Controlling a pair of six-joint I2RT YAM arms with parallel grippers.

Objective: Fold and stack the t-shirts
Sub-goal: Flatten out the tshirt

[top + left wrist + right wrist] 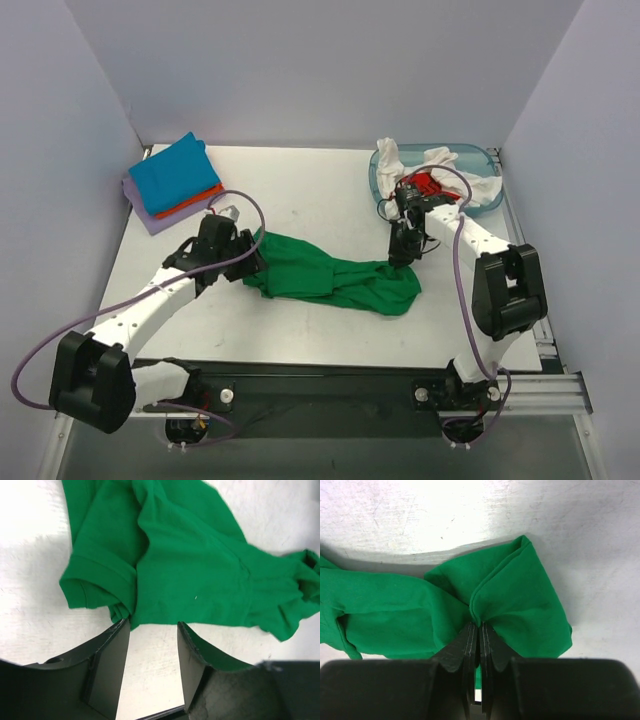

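One green shirt (330, 278) lies crumpled on the table (300, 190), looking limp; right gripper (479, 626) pinches a fold tight, left gripper (153, 625) gapes wide at the sleeve hem (100, 572), probably the best hold.

The left wrist view cuts the green t-shirt (200, 570) off at 12 and 3 o'clock. The right wrist view chops it at 9 o'clock, and the right gripper (479, 626) swallows the pinched fold between its pressed-together fingers. From the top, the red t-shirt (428, 184) is mostly buried under white cloth (455, 170) and the right wrist, the orange t-shirt (195, 203) and lavender t-shirt (150, 217) at the table's (320, 190) 10 o'clock are just slivers under the blue t-shirt (172, 172), and the left gripper (250, 265) tips are too small and dark to make out.
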